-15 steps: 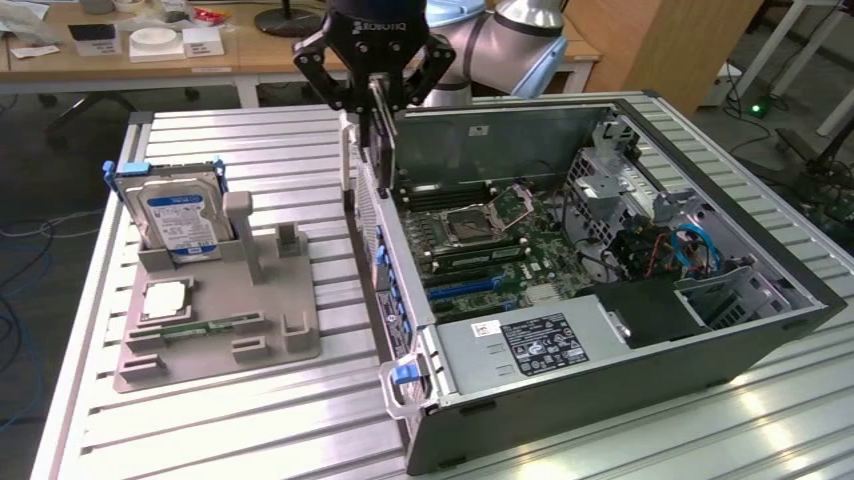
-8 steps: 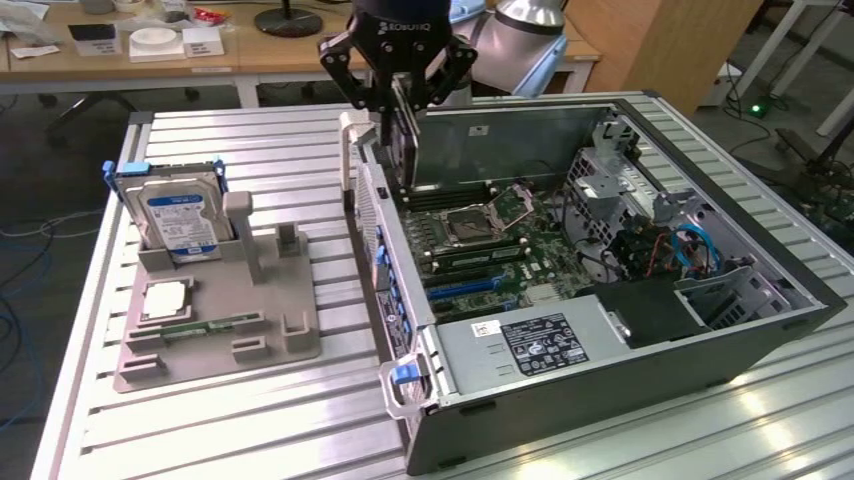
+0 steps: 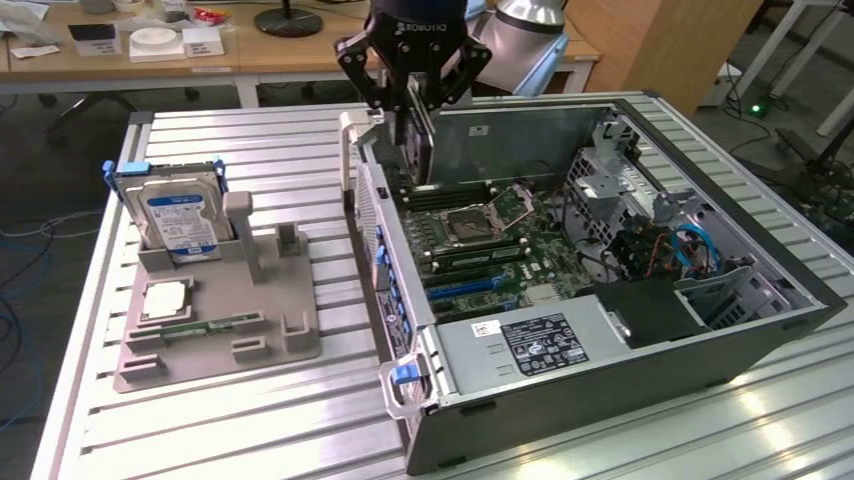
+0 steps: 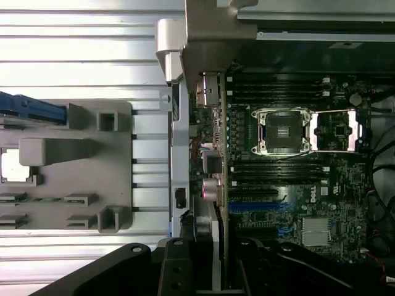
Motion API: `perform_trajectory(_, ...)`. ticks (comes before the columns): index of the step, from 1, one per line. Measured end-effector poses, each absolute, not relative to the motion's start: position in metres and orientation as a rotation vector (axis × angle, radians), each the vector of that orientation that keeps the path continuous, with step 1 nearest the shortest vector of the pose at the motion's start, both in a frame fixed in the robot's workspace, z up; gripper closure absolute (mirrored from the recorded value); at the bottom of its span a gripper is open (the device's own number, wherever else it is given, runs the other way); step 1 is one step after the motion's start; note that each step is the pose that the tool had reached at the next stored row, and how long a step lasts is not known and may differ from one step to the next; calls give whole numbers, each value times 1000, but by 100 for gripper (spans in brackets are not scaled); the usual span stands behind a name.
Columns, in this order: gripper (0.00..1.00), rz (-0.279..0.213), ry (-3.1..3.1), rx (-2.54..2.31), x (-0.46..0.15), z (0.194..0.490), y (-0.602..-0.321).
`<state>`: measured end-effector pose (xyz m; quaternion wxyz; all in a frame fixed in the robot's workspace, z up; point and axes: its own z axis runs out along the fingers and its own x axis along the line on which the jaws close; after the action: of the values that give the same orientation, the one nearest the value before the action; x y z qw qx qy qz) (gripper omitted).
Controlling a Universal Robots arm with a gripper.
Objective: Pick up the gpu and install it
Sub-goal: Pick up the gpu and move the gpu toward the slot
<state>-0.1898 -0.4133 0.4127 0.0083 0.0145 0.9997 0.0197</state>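
Tool [image 3: 419, 98]: mine, clenched on the gpu [image 3: 422, 150]. The card hangs on edge over the far end of the open computer case [image 3: 627, 345], above the motherboard [image 3: 497, 245].
Handling: I judge it should be held plumb, square to the slots.
Room: case wall close on the exterior view's left, open air above. The parts tray [image 3: 214, 340] sits well apart on the counter [image 3: 267, 440].

Arm [image 3: 521, 40] overhead, wrist pointing straight down; jaws clamped narrow.
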Motion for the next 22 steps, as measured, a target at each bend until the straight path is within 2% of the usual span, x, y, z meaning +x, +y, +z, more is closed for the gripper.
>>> perform_trajectory(22, 72, 62, 3124, 45, -148, 412, -413)
